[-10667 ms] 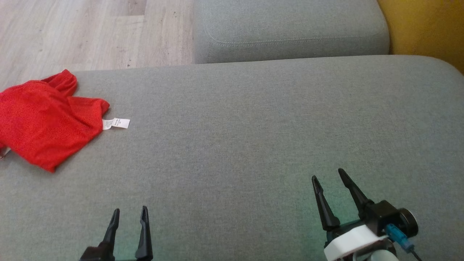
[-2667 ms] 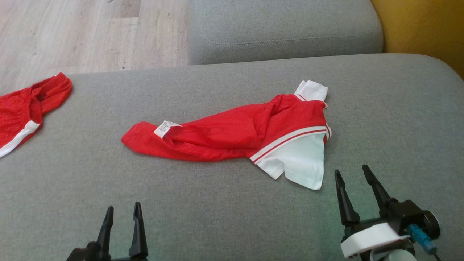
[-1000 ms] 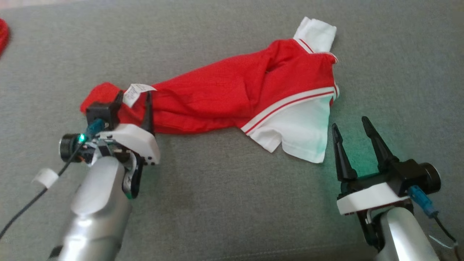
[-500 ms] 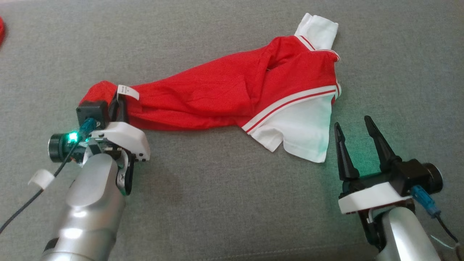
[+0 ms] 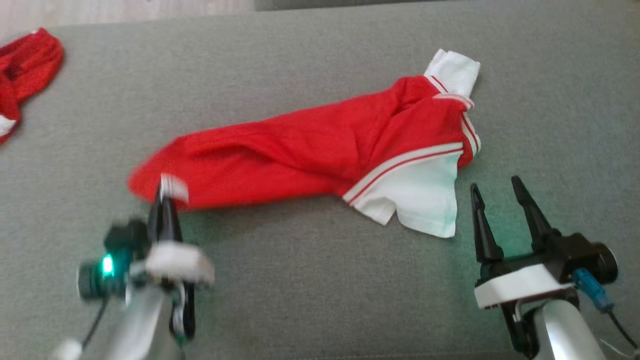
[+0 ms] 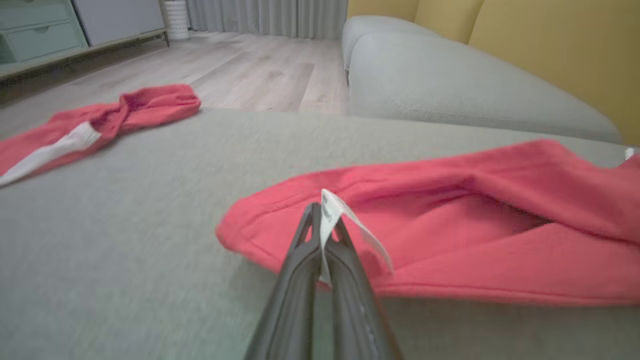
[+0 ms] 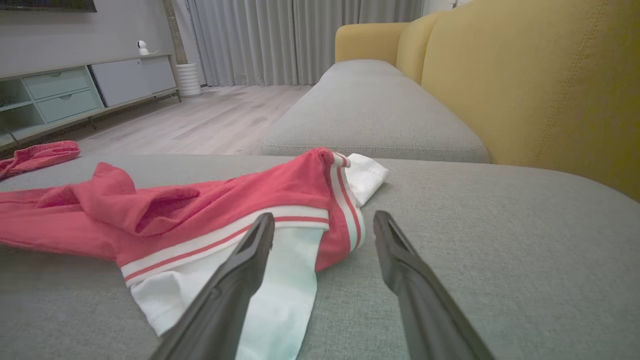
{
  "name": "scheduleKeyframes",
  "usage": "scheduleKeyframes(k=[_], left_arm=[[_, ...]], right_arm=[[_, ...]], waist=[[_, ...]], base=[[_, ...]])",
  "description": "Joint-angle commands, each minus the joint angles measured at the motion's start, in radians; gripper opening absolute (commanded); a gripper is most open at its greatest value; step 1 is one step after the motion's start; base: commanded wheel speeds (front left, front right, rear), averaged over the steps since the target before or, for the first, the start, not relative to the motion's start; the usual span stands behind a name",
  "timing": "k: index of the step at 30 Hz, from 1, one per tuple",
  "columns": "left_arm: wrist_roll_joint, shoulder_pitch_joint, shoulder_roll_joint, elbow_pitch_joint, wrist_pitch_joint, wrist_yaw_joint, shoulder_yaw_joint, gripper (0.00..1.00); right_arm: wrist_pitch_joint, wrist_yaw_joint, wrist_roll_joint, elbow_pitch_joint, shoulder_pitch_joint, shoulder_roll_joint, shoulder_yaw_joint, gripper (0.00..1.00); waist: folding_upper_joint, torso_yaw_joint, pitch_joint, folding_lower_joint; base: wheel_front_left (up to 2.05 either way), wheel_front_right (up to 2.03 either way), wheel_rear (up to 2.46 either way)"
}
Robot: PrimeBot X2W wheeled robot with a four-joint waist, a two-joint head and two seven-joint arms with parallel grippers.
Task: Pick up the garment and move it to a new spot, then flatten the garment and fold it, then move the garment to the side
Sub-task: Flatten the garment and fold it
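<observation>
Right claw (image 5: 494,182): black tapered fingers (image 5: 482,230), white collar (image 5: 515,291), silver forearm (image 5: 565,330), blue plug (image 5: 590,295). Left claw (image 5: 161,194): green light (image 5: 106,265).

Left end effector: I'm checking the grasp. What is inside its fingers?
The white label of the red garment sits pinched in the shut left end effector. Whether red fabric is caught too is hidden by the fingers.

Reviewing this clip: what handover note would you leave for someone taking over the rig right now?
Left gripper: shut on the white care label at the left end of the red-and-white jersey shirt.
Right gripper: open, beside the shirt's white end, holding nothing.
Shirt: bunched lengthwise on the grey sofa cushion; a second red garment lies far left.
Done: picked up and moved to the middle of the cushion.
To do: flatten, fold, move aside.
</observation>
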Motion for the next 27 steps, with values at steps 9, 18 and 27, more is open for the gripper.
scheduleKeyframes(k=[9,18,27], left_arm=[[-0.077,0.160,-0.026,-0.091,-0.012,0.018,0.096,0.08],[-0.043,0.212,-0.041,-0.200,-0.012,-0.042,0.145,1.00],[0.020,0.352,-0.033,-0.293,-0.012,-0.101,0.164,1.00]], right_arm=[[-0.011,0.004,0.000,-0.010,0.011,-0.005,0.030,1.00],[-0.011,0.004,-0.003,0.005,0.025,-0.005,0.021,1.00],[-0.011,0.004,0.007,0.001,0.075,-0.005,0.019,1.00]], waist=[[0.0000,0.032,-0.052,0.0001],[0.0000,0.032,-0.087,0.0001],[0.0000,0.027,-0.175,0.0001]], base=[[0.00,0.00,0.00],[0.00,0.00,0.00],[0.00,0.00,0.00]])
